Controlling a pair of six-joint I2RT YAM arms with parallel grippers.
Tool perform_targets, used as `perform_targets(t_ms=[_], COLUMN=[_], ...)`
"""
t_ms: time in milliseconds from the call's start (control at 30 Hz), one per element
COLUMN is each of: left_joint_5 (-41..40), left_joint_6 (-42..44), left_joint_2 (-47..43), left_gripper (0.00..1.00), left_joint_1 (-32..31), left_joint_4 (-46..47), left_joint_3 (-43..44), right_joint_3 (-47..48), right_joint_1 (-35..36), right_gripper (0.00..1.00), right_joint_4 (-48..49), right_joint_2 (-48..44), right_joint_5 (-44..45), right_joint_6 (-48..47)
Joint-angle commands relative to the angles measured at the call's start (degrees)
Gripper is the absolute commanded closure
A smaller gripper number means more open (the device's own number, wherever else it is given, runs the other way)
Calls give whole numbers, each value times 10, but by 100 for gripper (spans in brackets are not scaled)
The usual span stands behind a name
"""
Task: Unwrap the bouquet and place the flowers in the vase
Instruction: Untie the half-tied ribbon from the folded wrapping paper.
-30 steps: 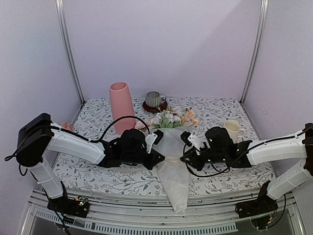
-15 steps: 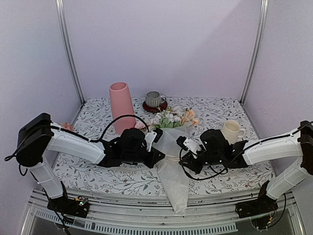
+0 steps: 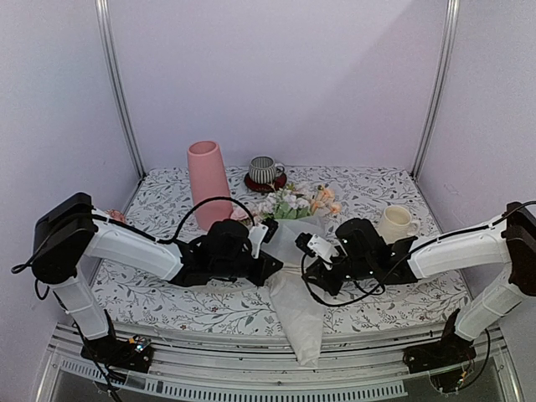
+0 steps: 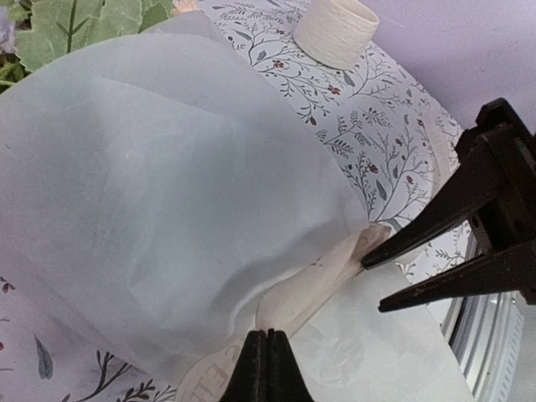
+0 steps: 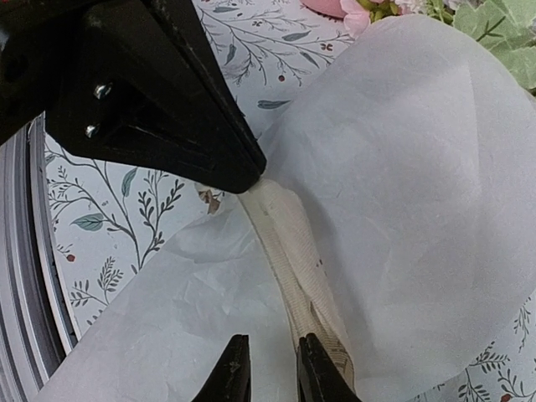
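The bouquet (image 3: 293, 247) lies on the patterned table, a white paper cone with its narrow end toward the front edge. The flowers (image 3: 298, 202) show at its wide far end. A cream ribbon (image 4: 314, 289) crosses the cone's waist. My left gripper (image 4: 268, 358) is shut on the ribbon (image 5: 293, 251) from the left side (image 3: 278, 268). My right gripper (image 5: 272, 368) is open by a narrow gap over the paper, its right finger (image 5: 316, 373) against the ribbon's other end. In the top view it (image 3: 305, 268) faces the left one. The tall pink vase (image 3: 207, 182) stands upright at the back left.
A grey striped mug (image 3: 265, 170) sits on a red coaster at the back. A cream mug (image 3: 397, 223) stands just behind the right arm. The cone's tail (image 3: 306, 339) hangs over the table's front edge. A small pink bloom (image 3: 114, 216) lies far left.
My right gripper has slid left toward the bouquet's waist and now meets the ribbon, its jaws a little narrower. The left gripper has stayed shut in place.
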Motion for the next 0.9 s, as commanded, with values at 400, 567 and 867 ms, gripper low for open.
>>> perform_targets(t_ms=[400, 567, 867], left_joint_5=[2, 3, 8], left_joint_6=[-13, -13, -12], left_joint_2=[15, 17, 24], left_gripper=[100, 100, 100], left_joint_1=[14, 16, 16], left_joint_4=[25, 25, 26], left_joint_3=[15, 15, 18], right_joint_3=[68, 83, 104], right_joint_1=[6, 6, 7], right_gripper=[78, 76, 69], right_joint_4=[-14, -16, -10], right_joint_2=[68, 92, 124], right_joint_5=[24, 38, 59], right_joint_6=[-19, -20, -25])
